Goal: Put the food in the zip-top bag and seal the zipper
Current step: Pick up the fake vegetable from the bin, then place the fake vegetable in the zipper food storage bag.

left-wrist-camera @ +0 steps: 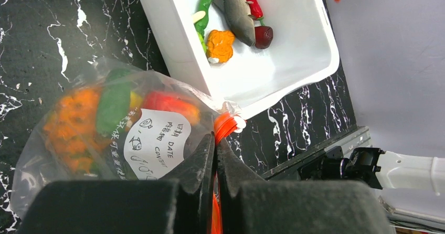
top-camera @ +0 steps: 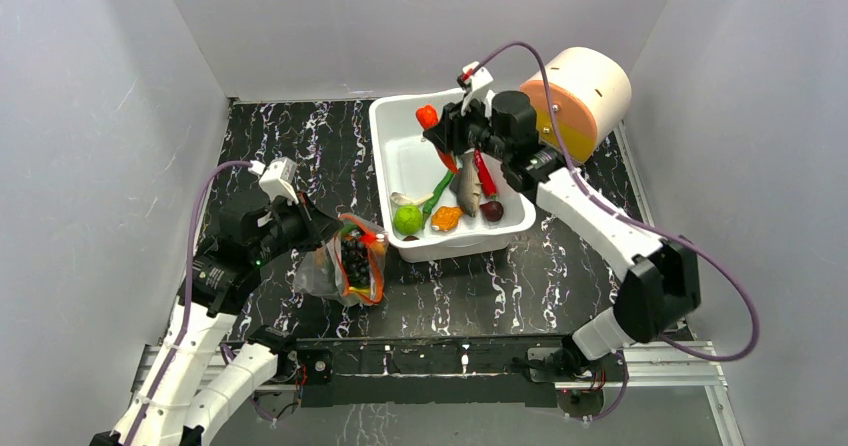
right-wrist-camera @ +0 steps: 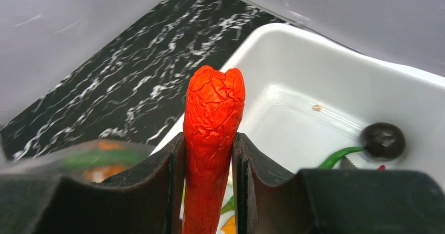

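Left wrist, bag (left-wrist-camera: 68, 124) label (left-wrist-camera: 157, 142), right wrist, chili (right-wrist-camera: 212, 134) wrinkles

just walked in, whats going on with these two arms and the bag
The left end effector is shut on the red-orange zipper strip of the clear floppy plastic bag, beside the white rectangular plastic bin. The bag already holds several toy foods, dark grapes among them, and its mouth looks open. The right end effector grips a wrinkled orange-red toy vegetable above the bin. A grey toy fish, a green cabbage and a few other pieces lie in the bin.
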{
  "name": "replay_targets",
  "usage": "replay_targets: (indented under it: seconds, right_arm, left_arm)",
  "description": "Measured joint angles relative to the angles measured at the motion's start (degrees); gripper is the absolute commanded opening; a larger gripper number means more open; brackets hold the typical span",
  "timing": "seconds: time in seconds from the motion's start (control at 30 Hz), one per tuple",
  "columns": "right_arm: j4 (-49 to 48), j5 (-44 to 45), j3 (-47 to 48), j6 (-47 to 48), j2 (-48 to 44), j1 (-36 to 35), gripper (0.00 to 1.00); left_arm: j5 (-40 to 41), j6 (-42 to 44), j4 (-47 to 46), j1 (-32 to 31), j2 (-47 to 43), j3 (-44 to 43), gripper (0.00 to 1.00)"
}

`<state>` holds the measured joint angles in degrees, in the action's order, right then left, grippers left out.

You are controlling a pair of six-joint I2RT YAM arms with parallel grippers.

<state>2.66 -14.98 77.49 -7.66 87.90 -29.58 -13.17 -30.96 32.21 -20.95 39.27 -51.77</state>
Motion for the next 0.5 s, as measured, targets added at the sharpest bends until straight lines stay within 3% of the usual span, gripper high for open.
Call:
replay_targets:
  seconds: [0.23,0.5]
  right_arm:
    - [-1.8,-3.8,-8.6,-0.5,-12.2,-4.6,0.20]
    - [2.3,3.2,-10.7,-12.9,-18.1,-15.7,0.20]
  left_arm:
    - [-1.2,-1.7,0.0,0.0,0.8,-1.2,0.00]
    - [-1.7,-3.5,0.0,0.0,0.4,-1.2,0.00]
